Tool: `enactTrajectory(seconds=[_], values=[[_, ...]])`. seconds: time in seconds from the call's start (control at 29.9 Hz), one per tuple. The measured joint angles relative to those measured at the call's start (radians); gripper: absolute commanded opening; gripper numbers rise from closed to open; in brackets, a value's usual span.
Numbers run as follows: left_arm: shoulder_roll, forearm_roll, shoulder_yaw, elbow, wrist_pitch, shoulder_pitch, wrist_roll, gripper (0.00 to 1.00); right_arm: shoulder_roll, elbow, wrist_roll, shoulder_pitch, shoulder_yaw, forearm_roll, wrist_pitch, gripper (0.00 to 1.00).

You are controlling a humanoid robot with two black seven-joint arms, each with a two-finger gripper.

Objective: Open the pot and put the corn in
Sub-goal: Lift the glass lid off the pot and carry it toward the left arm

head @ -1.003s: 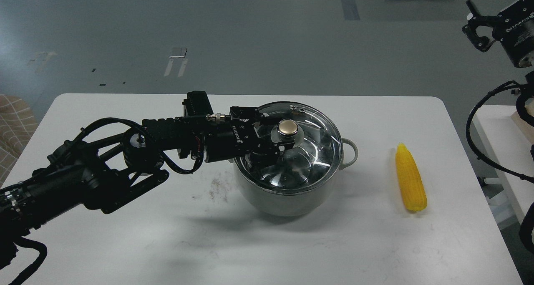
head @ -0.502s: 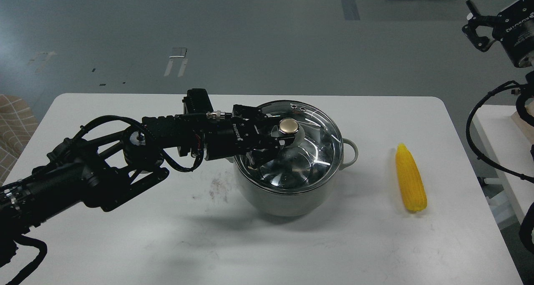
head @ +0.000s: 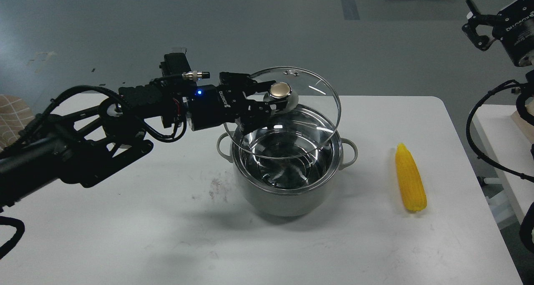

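Gripping the gold knob (head: 280,90) of the glass lid (head: 288,112), the left gripper (head: 273,102) is clamped on it from the left, holding the lid in the air above the pot (head: 287,164). The lid is tilted, its far edge raised and its near edge dipping toward the pot's steel rim without touching it, and it hangs a little left of the pot's centre. The pot stands upright near the middle of the white table (head: 167,235), open, with its shiny interior showing and a loop handle on each side. The corn (head: 410,177) lies flat on the table to the right of the pot, well apart from it; its long axis runs nearly front to back, tapered tip pointing away from the robot. The right gripper (head: 475,26) is raised at the upper right edge, away from the table, its fingers parted around nothing.
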Motion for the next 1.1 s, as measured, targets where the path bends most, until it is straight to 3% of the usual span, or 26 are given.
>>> enactTrajectory(seconds=[0.17,0.43,0.84,1.1], values=[[0.177,-0.051,0.013,-0.003,0.014,0.043,0.000,0.28,0.000,0.000,0.000,0.000,0.000,0.000,0.000,1.00],[0.363,-0.072,0.015,0.009,0.117,0.256,0.000,0.29,0.007,0.000,0.000,0.001,-0.002,0.000,0.000,1.00],[0.418,-0.138,0.018,0.093,0.293,0.527,0.000,0.29,0.010,-0.002,-0.001,0.008,-0.013,-0.001,0.000,1.00],[0.399,-0.139,0.025,0.238,0.320,0.600,0.000,0.31,0.017,-0.002,-0.001,0.006,-0.016,0.000,0.000,1.00]])
